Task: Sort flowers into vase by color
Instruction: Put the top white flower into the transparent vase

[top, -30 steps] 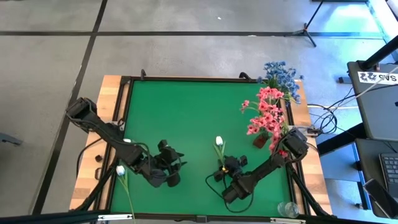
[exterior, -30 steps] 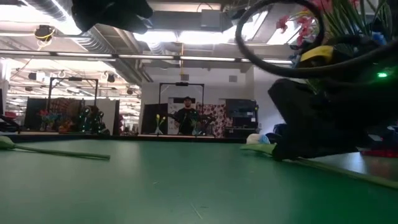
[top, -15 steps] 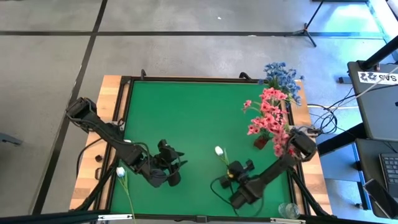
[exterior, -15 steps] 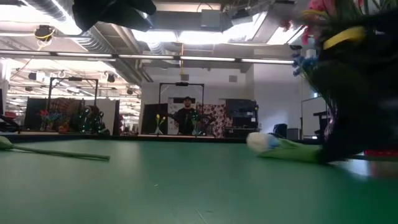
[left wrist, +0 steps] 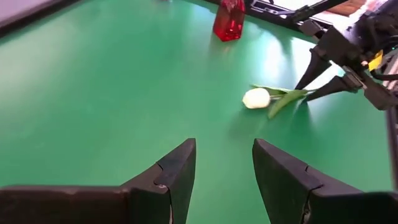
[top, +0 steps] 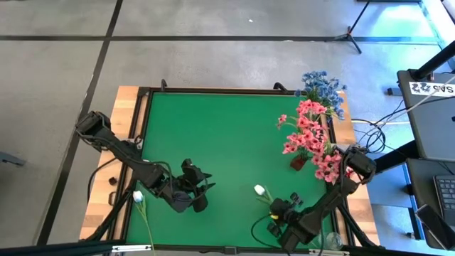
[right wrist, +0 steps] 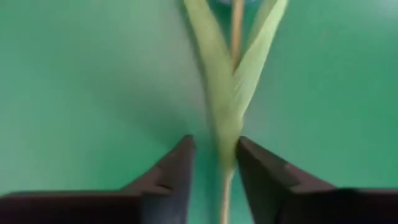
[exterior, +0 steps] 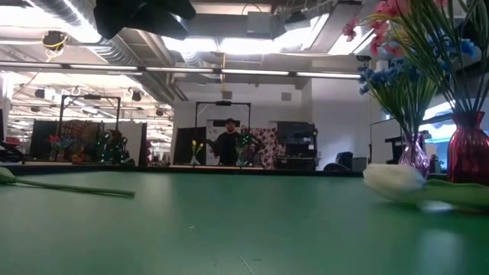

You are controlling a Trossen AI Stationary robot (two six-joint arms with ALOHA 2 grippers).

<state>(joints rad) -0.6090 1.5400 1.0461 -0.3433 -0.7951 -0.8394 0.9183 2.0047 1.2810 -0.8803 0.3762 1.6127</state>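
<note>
A white tulip (top: 260, 190) lies on the green table (top: 213, 135) near its front right, with its bud (exterior: 393, 177) pointing away from my right gripper (top: 276, 208). That gripper stands over the stem, open, with the leaf base (right wrist: 229, 152) between its fingers. A second white tulip (top: 137, 197) lies along the table's left edge. My left gripper (top: 205, 189) hovers open and empty at the front left. Pink flowers (top: 309, 135) stand in a red vase (exterior: 467, 149), and blue flowers (top: 323, 85) stand in a lighter, pinkish-purple vase (exterior: 415, 156). My right gripper comes at the white tulip from above, pointing steeply down, with its fingers across the stem at the leaf base. One finger (right wrist: 252, 165) lies against the leaf's edge. A strip of table shows between the other finger (right wrist: 180, 162) and the stem. The tulip rests on the table.
A clear glass (top: 328, 240) stands at the table's front right corner beside my right arm. The vases crowd the right edge. A raised dark frame (top: 213, 89) rims the table. A person (exterior: 229, 141) stands far off in the room behind.
My right gripper has moved toward the table's near right corner while turning and tipping more steeply down. The white tulip has slid along the table with it, from near the middle front to the front right. The bud now lies farther toward the near edge.
</note>
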